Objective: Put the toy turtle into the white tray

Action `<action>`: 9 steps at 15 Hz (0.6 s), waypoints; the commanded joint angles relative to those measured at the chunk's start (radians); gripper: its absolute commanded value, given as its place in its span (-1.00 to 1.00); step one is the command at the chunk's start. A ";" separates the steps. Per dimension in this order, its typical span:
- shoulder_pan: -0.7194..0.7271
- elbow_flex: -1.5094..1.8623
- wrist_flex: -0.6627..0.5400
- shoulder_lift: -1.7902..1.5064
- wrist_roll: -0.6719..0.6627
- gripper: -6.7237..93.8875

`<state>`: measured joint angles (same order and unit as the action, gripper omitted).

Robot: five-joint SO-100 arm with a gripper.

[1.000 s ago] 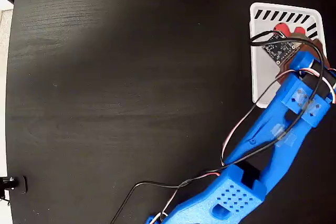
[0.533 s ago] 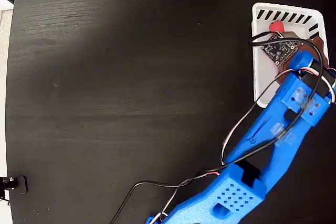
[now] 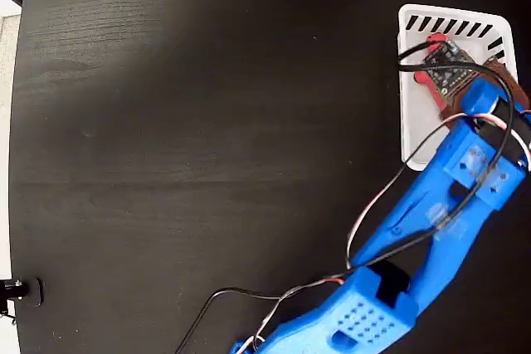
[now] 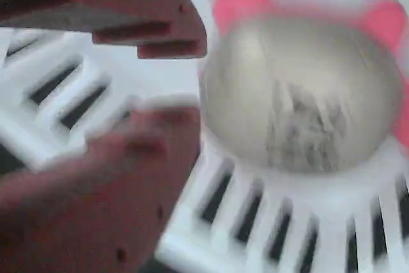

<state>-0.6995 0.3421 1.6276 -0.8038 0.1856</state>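
one toy turtle (image 4: 300, 94), smooth domed shell | in slotted white tray (image 4: 268, 215) | hand (image 4: 169, 78) parted, empty

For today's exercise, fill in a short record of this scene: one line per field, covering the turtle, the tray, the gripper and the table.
toy turtle: lying inside the tray, beside its slotted wall, gold-beige shell up, red parts showing
white tray: at the right of the fixed view, on the table
gripper: open, fingers to the left of the turtle in the wrist view, not touching it
table: black; blue arm reaches over it to the tray
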 commanded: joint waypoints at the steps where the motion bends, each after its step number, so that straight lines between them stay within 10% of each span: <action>1: 0.055 0.216 -0.091 -0.328 0.015 -0.87; 9: 0.557 1.152 -0.420 -1.071 -0.037 -0.87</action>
<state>-0.2332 1.3269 1.2456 -1.6690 0.1457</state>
